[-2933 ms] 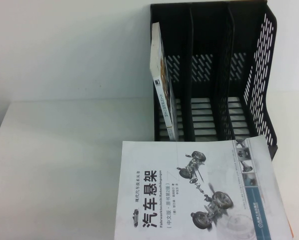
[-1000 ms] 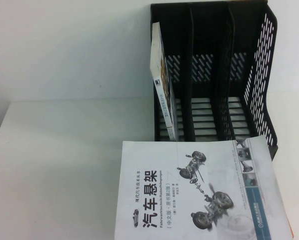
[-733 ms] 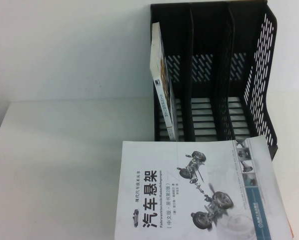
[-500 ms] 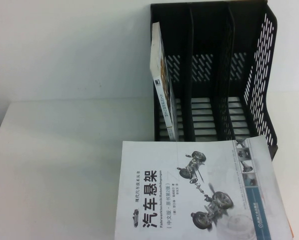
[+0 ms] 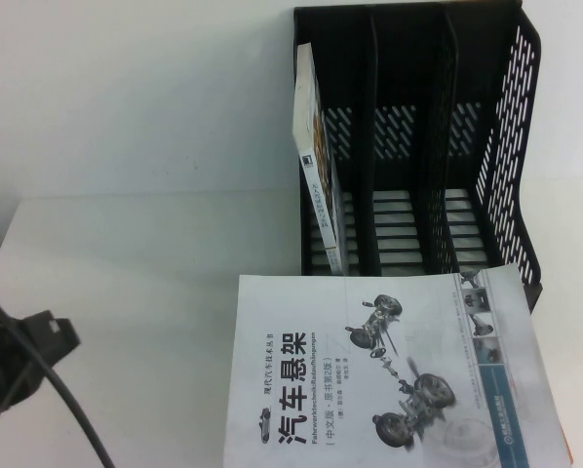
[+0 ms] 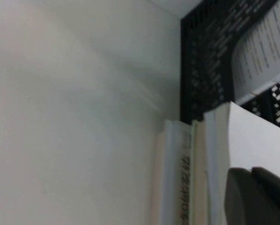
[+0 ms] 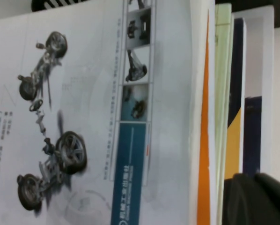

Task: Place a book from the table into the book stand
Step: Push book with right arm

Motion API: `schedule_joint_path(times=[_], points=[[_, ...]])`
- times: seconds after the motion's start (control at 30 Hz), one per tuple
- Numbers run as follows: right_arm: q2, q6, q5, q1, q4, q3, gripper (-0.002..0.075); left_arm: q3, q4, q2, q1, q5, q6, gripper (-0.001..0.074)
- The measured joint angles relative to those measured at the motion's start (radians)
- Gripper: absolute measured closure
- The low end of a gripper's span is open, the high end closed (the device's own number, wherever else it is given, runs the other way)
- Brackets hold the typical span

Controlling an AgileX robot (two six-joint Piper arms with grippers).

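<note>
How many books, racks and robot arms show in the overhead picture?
Books: 3 (the book lying flat, an orange-edged book beneath it, an upright book in the leftmost slot)
Book stand: 1
Robot arms: 2 (left hand above the table, at its left edge; right hand just shows at the right edge of the picture, by the pile)
Total: 6

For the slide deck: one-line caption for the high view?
Left arm enters at table edge; book lies flat before the book stand.
</note>
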Motion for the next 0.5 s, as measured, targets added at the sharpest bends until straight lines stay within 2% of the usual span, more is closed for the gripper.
schedule_joint_path(times=[0.27, 0.5], points=[[0.147, -0.144, 0.0, 0.0, 0.1, 0.0, 0.0728, 0.0, -0.49, 0.166, 0.0, 0.102, 0.397, 0.0738], [0.213, -0.203, -0.01, 0.005, 0.127, -0.002, 0.0728, 0.0, -0.666, 0.247, 0.0, 0.098, 0.616, 0.0738]])
